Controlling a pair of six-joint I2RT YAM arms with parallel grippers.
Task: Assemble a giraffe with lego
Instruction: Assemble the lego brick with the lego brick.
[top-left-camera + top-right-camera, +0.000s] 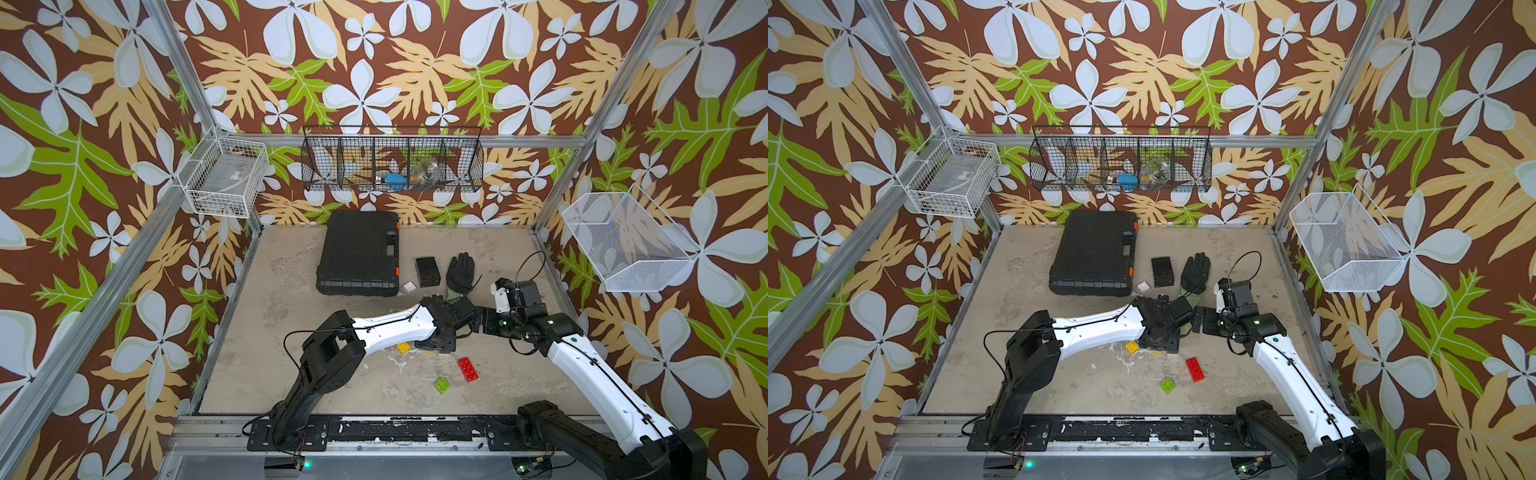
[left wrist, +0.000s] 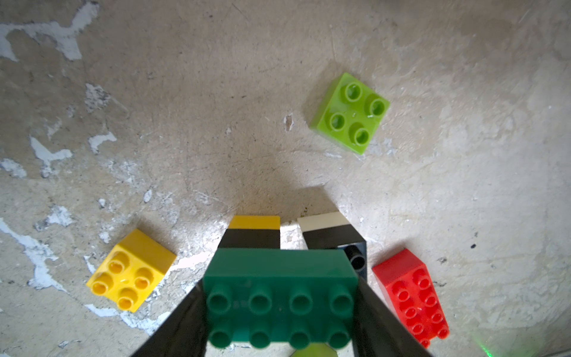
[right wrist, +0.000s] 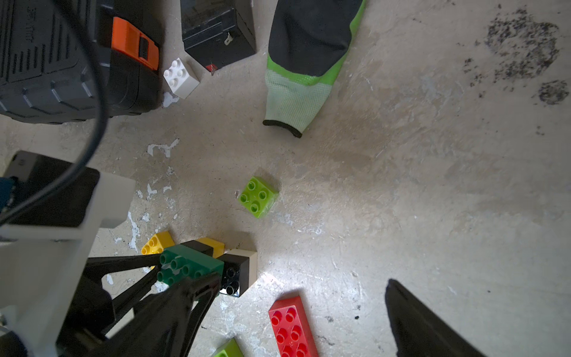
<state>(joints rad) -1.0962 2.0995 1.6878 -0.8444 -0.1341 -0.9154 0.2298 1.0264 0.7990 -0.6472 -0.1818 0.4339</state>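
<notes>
Jaws of the left claw (image 2: 280,279) stand half closed, clamped on the two ends of the green brick (image 2: 278,312). This brick tops the unfinished giraffe (image 3: 236,272), which stands on the table (image 1: 266,316) on two legs, yellow-black and white-black. The right claw (image 3: 304,279) is spread wide and holds nothing; if one finger touches the giraffe, we cannot tell. We count five loose bricks: nearest a lime brick (image 1: 442,384) and a red brick (image 1: 467,369), then a yellow brick (image 1: 402,347) beside the giraffe, a second lime brick (image 3: 258,196) beyond it, a white brick (image 3: 180,77) farthest. By it lie one box (image 3: 217,31), one glove (image 3: 309,46), one case (image 1: 357,253); its raised letters we cannot read.
</notes>
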